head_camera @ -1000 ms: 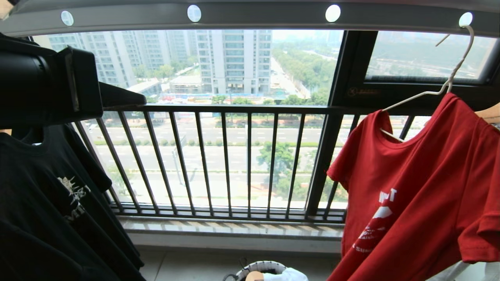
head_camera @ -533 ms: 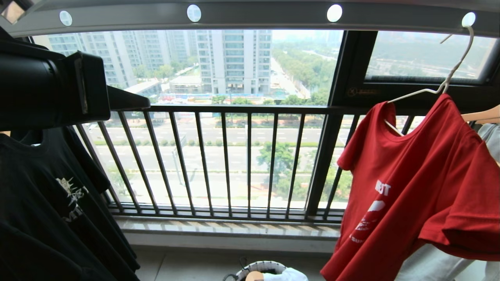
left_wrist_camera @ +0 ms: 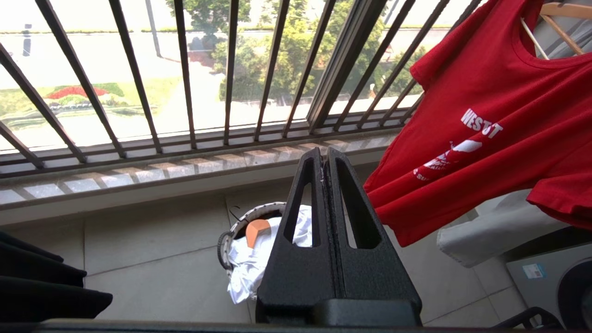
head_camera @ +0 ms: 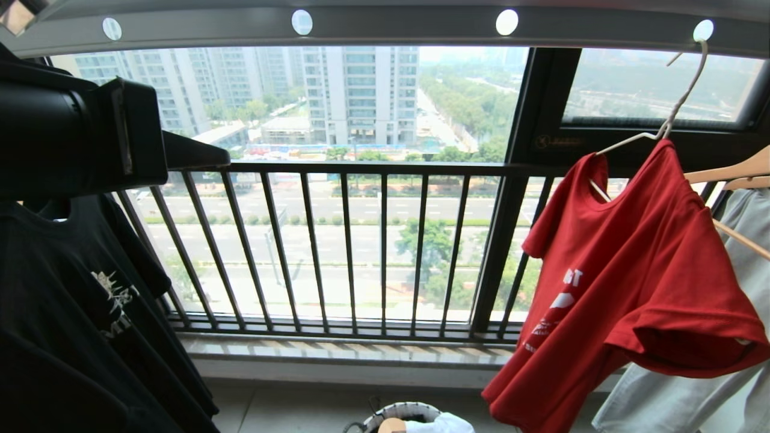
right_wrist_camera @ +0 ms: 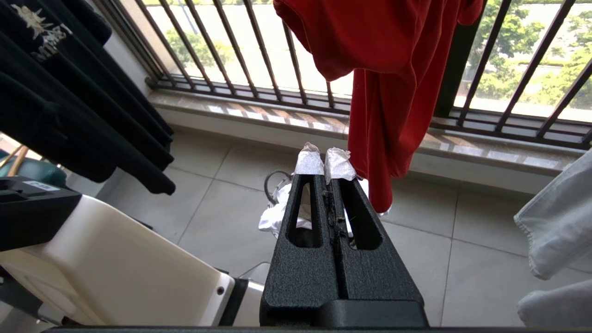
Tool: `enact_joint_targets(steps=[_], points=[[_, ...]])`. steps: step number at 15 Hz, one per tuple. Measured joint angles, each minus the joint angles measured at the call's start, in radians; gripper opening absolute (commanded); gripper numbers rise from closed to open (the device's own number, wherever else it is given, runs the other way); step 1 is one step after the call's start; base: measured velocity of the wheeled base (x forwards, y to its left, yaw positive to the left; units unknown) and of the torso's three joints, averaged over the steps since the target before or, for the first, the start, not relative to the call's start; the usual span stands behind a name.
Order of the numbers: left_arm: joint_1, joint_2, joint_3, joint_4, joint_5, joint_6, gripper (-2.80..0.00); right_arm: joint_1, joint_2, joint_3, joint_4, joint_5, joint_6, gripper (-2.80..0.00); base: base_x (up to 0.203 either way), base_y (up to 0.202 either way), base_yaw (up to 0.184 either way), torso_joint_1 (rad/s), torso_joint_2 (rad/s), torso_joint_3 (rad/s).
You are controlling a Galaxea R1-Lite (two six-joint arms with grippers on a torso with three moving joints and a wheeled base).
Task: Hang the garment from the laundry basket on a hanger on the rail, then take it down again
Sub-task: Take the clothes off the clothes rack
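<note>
The red garment (head_camera: 631, 270) hangs on the white wire hanger (head_camera: 664, 128), whose hook sits in a hole at the right end of the grey rail (head_camera: 397, 27). No gripper touches it. My left gripper (head_camera: 222, 157) is held up at the left, shut and empty, well clear of the garment (left_wrist_camera: 499, 115); in its wrist view its tips (left_wrist_camera: 323, 153) are pressed together. My right gripper (right_wrist_camera: 326, 163), with white-taped tips, is shut on nothing below the garment's hem (right_wrist_camera: 384, 69). The laundry basket (head_camera: 415, 408) stands on the floor below with a white garment in it.
A black T-shirt (head_camera: 78, 313) hangs at the left. Wooden hangers (head_camera: 731, 171) and a pale grey garment (head_camera: 692, 397) hang right of the red one. The dark barred window railing (head_camera: 361, 240) runs behind. My white base (right_wrist_camera: 106, 268) stands on the tiled floor.
The red garment and its hanger have swung left on the rail. Its right side now hangs free, uncovering the grey garment and wooden hangers behind. The left arm has not moved.
</note>
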State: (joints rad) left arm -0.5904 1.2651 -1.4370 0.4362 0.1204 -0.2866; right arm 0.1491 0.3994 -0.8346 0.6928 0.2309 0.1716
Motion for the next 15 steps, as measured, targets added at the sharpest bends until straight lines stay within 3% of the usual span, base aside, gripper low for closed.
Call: enact_joint_targets(steps=[7, 15], points=[[0.000, -0.002, 0.000, 0.000, -0.001, 0.000, -2.80, -0.003, 0.073, 0.131, -0.159, -0.008, -0.196, 0.00, 0.000, 0.000, 0.000, 0.000, 0.00, 0.000], [0.000, 0.000, 0.000, 0.000, -0.001, 0.000, -2.80, -0.001, 0.213, 0.150, -0.289, -0.003, -0.410, 0.00, 0.000, 0.000, 0.000, 0.000, 0.00, 0.000]])
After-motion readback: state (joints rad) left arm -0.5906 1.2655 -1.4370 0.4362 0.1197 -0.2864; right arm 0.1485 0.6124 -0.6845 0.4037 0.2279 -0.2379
